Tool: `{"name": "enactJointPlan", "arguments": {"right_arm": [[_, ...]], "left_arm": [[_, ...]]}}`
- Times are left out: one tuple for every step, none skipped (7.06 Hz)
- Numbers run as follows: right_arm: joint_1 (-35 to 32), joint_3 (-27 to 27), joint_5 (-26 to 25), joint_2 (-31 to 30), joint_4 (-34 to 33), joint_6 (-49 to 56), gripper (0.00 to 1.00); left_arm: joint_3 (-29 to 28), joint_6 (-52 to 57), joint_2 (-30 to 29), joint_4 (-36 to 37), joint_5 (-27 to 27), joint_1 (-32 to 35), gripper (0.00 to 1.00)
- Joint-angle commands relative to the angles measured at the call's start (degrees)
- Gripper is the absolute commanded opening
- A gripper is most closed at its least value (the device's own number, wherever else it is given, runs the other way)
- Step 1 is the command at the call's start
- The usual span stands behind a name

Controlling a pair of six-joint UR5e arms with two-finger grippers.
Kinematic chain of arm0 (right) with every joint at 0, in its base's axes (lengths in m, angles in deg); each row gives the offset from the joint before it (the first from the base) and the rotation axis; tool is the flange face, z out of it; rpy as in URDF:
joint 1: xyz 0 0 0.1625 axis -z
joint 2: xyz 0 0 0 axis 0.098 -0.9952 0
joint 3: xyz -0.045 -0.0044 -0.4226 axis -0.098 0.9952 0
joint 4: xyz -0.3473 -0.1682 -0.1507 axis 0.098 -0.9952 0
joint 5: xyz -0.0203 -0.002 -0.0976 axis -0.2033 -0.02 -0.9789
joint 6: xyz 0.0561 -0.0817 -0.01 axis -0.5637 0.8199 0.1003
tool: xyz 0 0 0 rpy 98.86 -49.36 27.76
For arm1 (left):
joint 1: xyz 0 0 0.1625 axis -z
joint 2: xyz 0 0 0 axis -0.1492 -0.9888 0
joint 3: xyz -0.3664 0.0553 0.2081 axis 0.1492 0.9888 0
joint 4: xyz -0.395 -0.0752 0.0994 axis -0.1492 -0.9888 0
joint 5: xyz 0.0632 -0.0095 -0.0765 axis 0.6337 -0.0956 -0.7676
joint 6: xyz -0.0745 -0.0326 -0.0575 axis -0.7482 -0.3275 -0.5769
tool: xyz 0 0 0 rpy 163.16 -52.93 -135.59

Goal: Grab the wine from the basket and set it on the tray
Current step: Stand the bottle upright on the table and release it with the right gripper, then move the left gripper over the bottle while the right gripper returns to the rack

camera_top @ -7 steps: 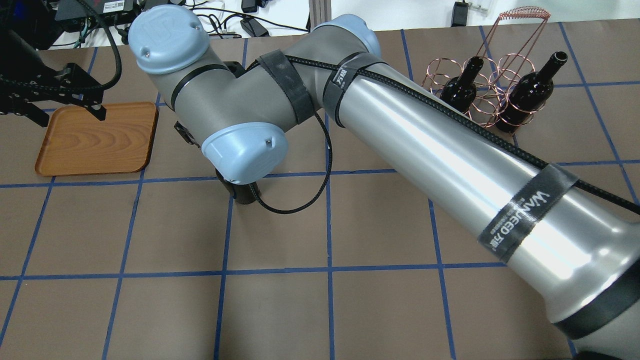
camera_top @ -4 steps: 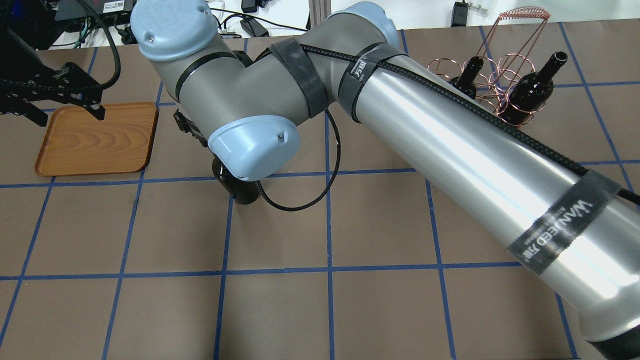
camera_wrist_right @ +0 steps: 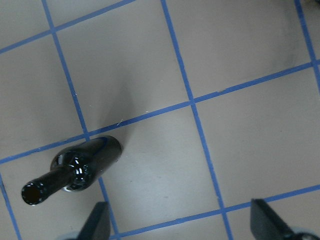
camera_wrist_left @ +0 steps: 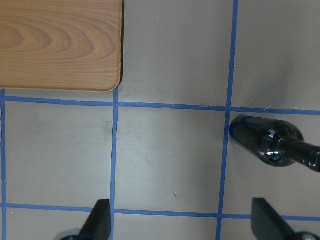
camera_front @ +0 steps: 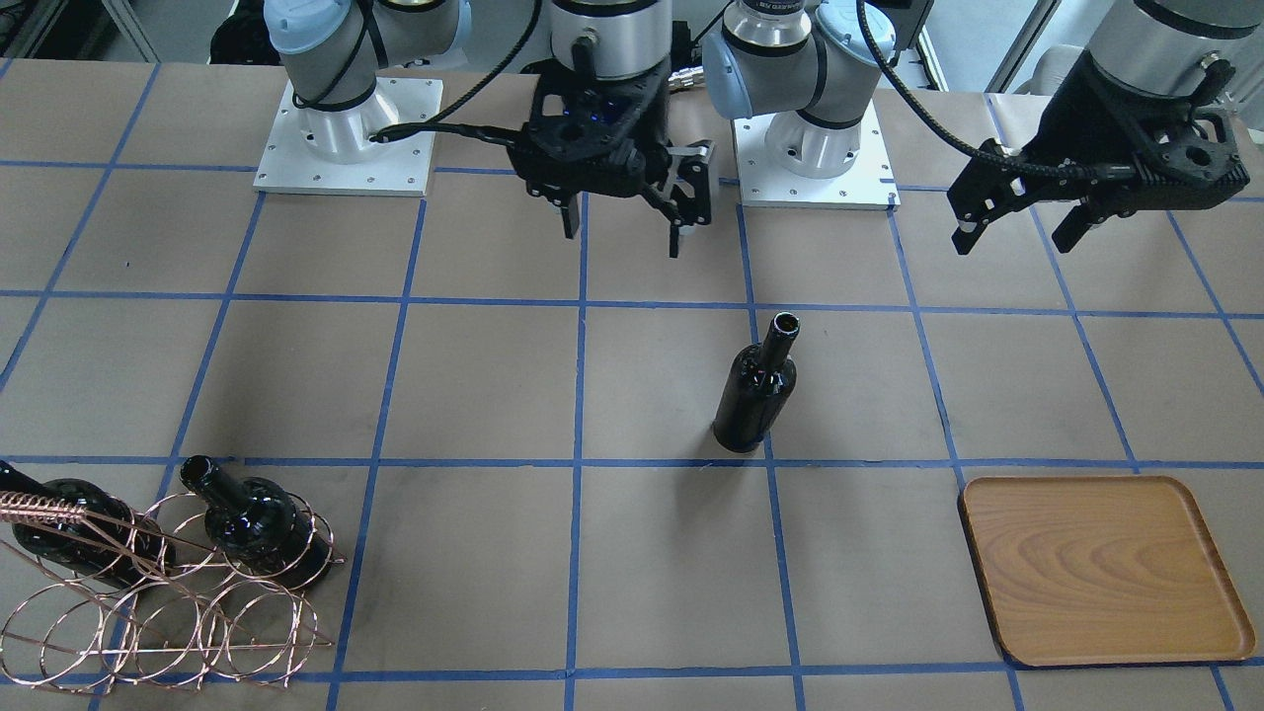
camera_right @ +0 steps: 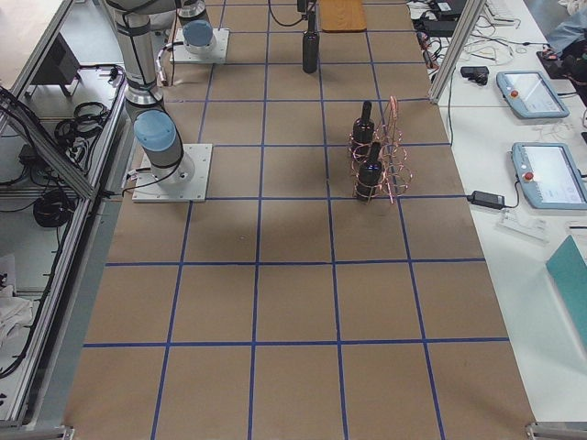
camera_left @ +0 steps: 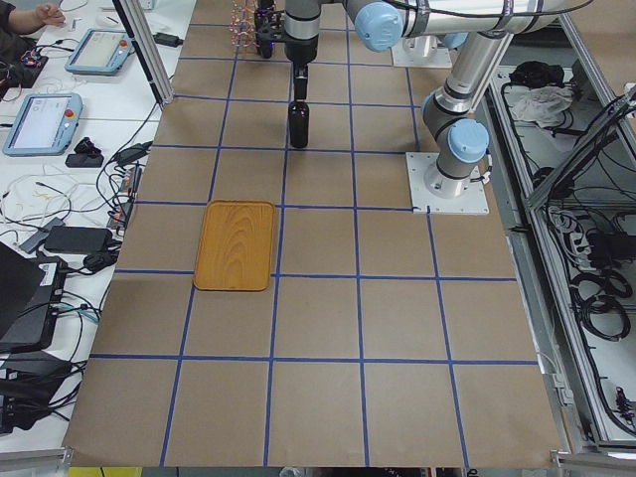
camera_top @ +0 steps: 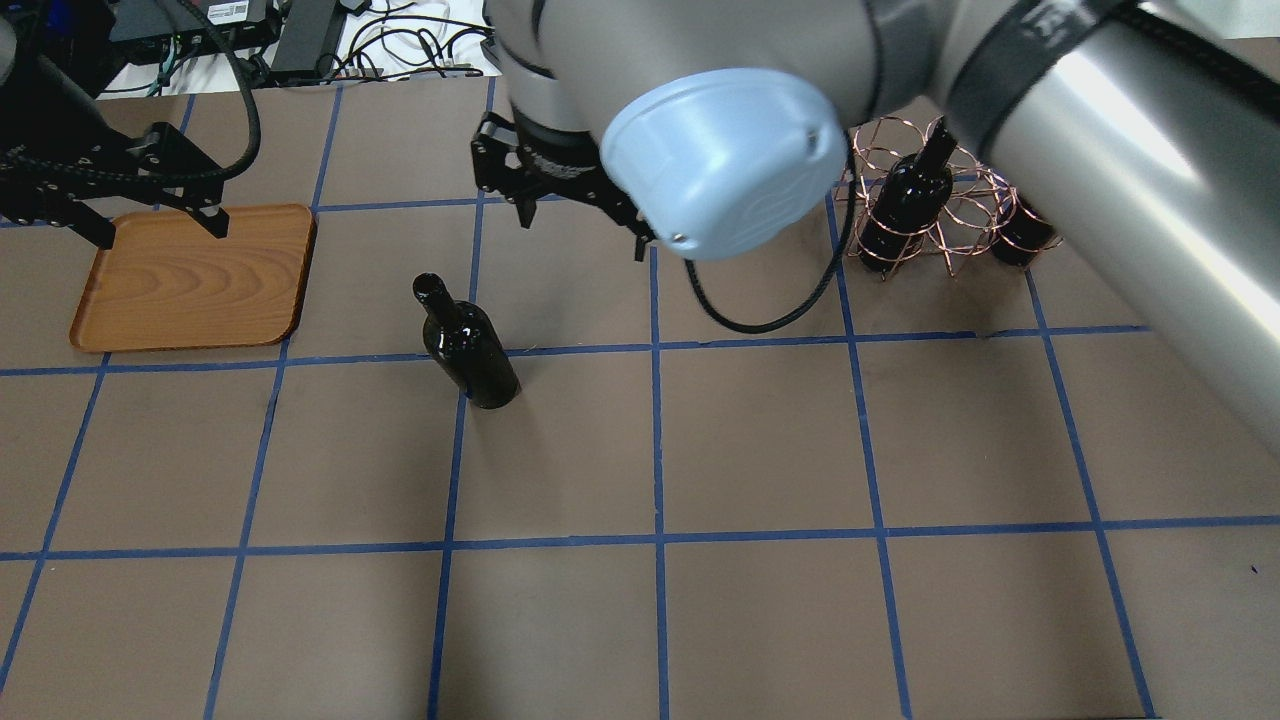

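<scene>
A glossy black wine bottle (camera_top: pixel 468 345) stands upright and free on the table, right of the wooden tray (camera_top: pixel 195 275). It also shows in the front view (camera_front: pixel 755 385), the left wrist view (camera_wrist_left: pixel 270 145) and the right wrist view (camera_wrist_right: pixel 82 167). My right gripper (camera_top: pixel 585 232) is open and empty, raised beyond and to the right of the bottle. My left gripper (camera_top: pixel 160 230) is open and empty, hovering on my side of the tray. The copper wire basket (camera_top: pixel 940 200) stands at the far right with two more bottles (camera_top: pixel 905 200) in it.
My right arm's elbow (camera_top: pixel 720 150) fills the upper middle of the overhead view and hides part of the basket. Both arm bases (camera_front: pixel 346 138) sit at the robot side of the table. Blue tape lines grid the brown table cover.
The right arm has lifted and swung away from the bottle, which now stands alone in full view. The left gripper has shifted slightly right.
</scene>
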Motion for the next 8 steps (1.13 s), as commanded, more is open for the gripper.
{"name": "enactJointPlan", "arguments": {"right_arm": [[9.2, -2.1, -0.2, -5.7, 8.5, 17.8, 1.00], [14.9, -2.1, -0.3, -7.6, 12.8, 27.6, 1.00], [19.6, -2.1, -1.0, -9.8, 15.3, 32.7, 1.00], [23.0, -2.5, -1.1, -12.1, 15.6, 33.4, 1.00], [23.8, -3.8, -1.0, -13.6, 15.3, 33.4, 1.00], [23.9, -4.7, -1.0, -13.7, 12.8, 33.5, 1.00], [24.1, -4.8, -2.1, -13.4, 10.1, 33.4, 1.00], [24.3, -5.1, -2.4, -13.1, 9.6, 33.5, 1.00]], "left_arm": [[0.1, -7.0, -1.6, 1.7, -0.2, 6.9, 1.00], [0.2, -10.9, -2.9, 5.0, -0.3, 10.4, 1.00], [0.8, -12.3, -4.2, 7.5, -0.4, 12.7, 1.00], [0.9, -14.2, -6.1, 7.7, -0.4, 14.7, 1.00], [1.1, -15.3, -7.7, 7.7, -0.4, 16.2, 1.00], [2.2, -15.3, -9.1, 8.2, -0.1, 17.5, 1.00], [3.0, -15.4, -10.5, 11.3, -0.3, 17.8, 1.00], [3.4, -15.4, -11.8, 12.0, -0.6, 17.9, 1.00]]}}
